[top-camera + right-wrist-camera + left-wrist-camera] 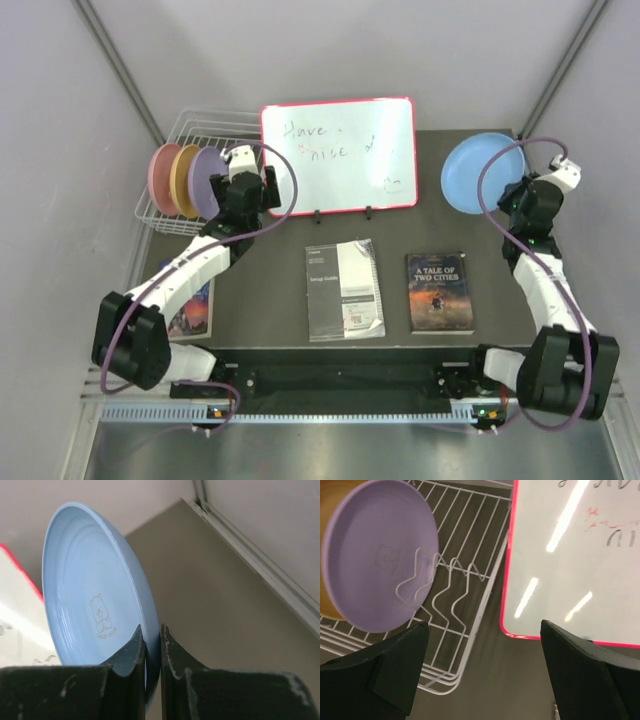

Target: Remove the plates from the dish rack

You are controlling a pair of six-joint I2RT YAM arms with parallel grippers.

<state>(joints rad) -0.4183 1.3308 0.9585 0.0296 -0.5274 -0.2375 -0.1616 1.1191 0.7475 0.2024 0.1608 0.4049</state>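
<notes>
The white wire dish rack [165,205] stands at the far left with three plates upright in it: pink [160,175], tan-orange [182,180] and lavender [207,183]. In the left wrist view the lavender plate [375,555] leans in the rack's slots [455,600], a tan-orange edge [332,495] behind it. My left gripper [243,180] hangs open just right of the rack, its fingers [395,672] wide apart. My right gripper [512,200] is shut on the rim of the blue plate [482,172], held on edge at the far right; the pads [131,652] pinch the blue plate's rim [90,595].
A red-framed whiteboard [338,153] stands on clips behind the table's middle, close to my left gripper. A white booklet [344,290] and a dark paperback [439,292] lie on the dark mat. Another book [193,310] lies under the left arm. Grey walls enclose the table.
</notes>
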